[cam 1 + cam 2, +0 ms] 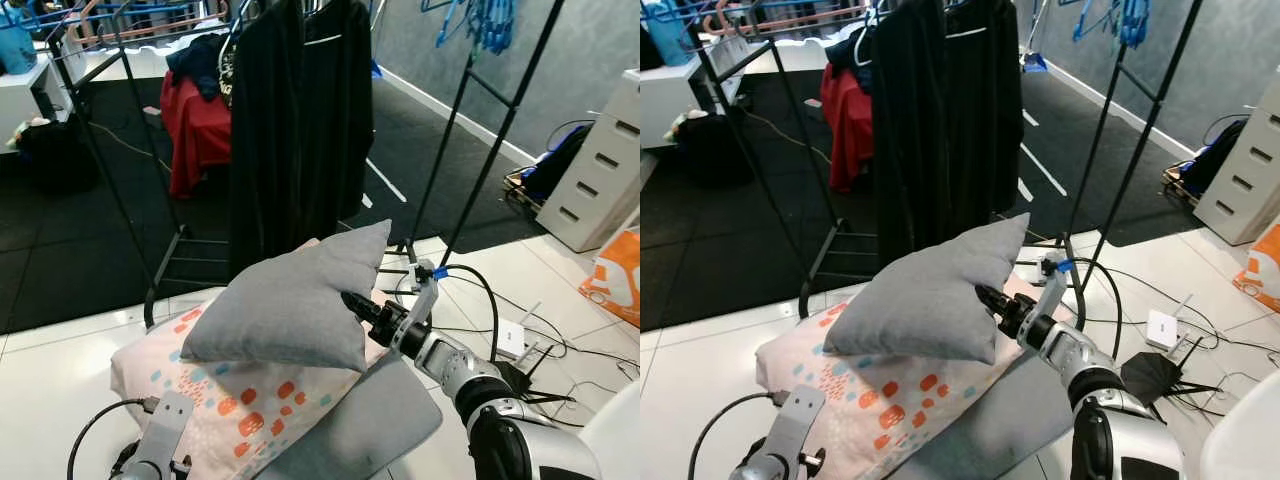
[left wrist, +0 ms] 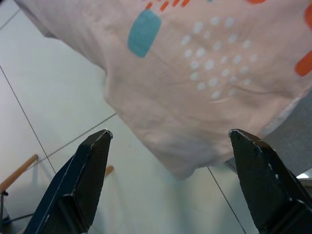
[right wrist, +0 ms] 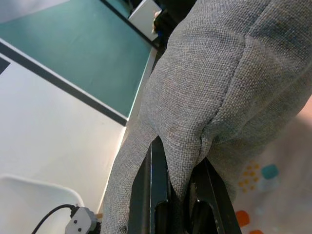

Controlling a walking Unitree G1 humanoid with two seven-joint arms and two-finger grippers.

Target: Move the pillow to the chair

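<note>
The grey pillow [image 1: 290, 300] sits tilted on top of a larger patterned pillow [image 1: 235, 400] with orange and teal marks, which lies on the white tiled floor [image 1: 50, 380] beside a flat grey cushion [image 1: 370, 420]. One edge of the grey pillow is raised, probably because the right end effector [image 1: 352, 303] has it pinched at the side and is taking its weight for the carry to the chair. In the right wrist view, the two black fingers [image 3: 157, 195] are clamped close together with a fold of grey fabric squeezed between them, so the grip is on a bunched seam and not around the whole body; soft stuffing like this may sag or slip if lifted quickly. The left end effector [image 2: 170, 180] hangs low over the floor near the corner of the patterned pillow, its fingers spread wide and touching nothing. A black clothes rack [image 1: 300, 120] with dark garments stands just behind the pillows, so the lift likely needs to stay clear of it.
</note>
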